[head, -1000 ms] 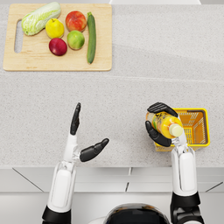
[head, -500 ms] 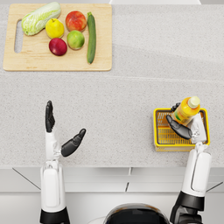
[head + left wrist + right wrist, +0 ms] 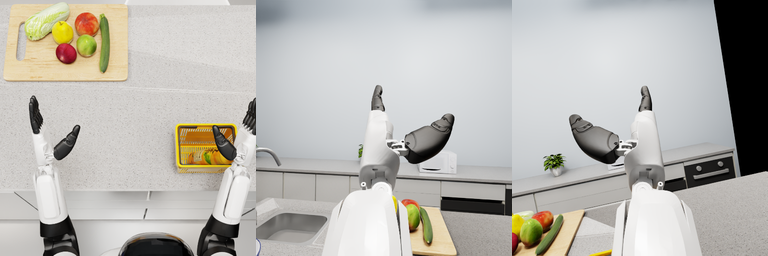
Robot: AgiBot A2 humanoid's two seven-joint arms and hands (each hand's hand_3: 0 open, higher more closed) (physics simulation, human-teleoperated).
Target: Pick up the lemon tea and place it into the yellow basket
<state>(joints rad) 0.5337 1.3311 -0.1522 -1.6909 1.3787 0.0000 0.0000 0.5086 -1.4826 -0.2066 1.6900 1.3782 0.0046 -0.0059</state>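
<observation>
Both hands empty and spread, lemon tea (image 3: 207, 157) apparently lying in yellow basket (image 3: 178, 145), beneath right hand (image 3: 239, 134).

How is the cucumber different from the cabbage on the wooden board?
The cucumber is dark green, thin and lies straight up and down the cutting board in the head view; the cabbage is pale green and white, much fatter, and lies slanted. The cucumber sits toward the board's right side, the cabbage at its upper left corner. Both are long vegetables lying flat on that board.
</observation>
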